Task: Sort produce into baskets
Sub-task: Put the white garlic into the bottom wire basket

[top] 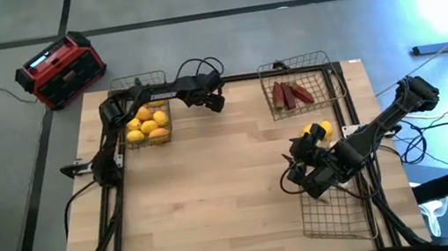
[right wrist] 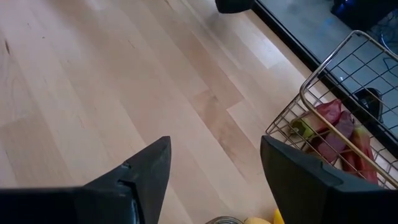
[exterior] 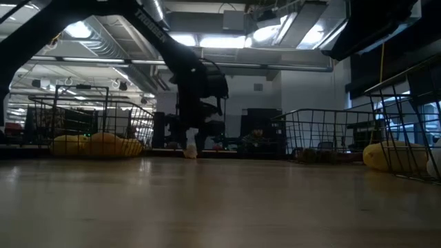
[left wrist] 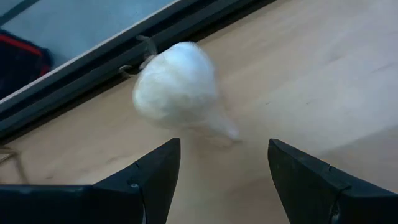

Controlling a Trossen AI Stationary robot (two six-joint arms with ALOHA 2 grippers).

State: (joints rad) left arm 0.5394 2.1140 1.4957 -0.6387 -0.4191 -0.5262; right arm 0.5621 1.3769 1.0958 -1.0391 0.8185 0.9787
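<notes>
The garlic [left wrist: 180, 87] is a white bulb, round and a little knobbly, with a thin pointed tip. It lies on the table [top: 216, 189] near the far edge, just in front of the left gripper [left wrist: 221, 180], whose fingers stand open and do not touch it. Beside it, the left basket [top: 140, 85] holds yellow and orange lemons [top: 148, 123]. The right gripper [right wrist: 214, 180] is also open and empty, near the basket [right wrist: 348, 112] with dark red pieces [right wrist: 339, 134].
</notes>
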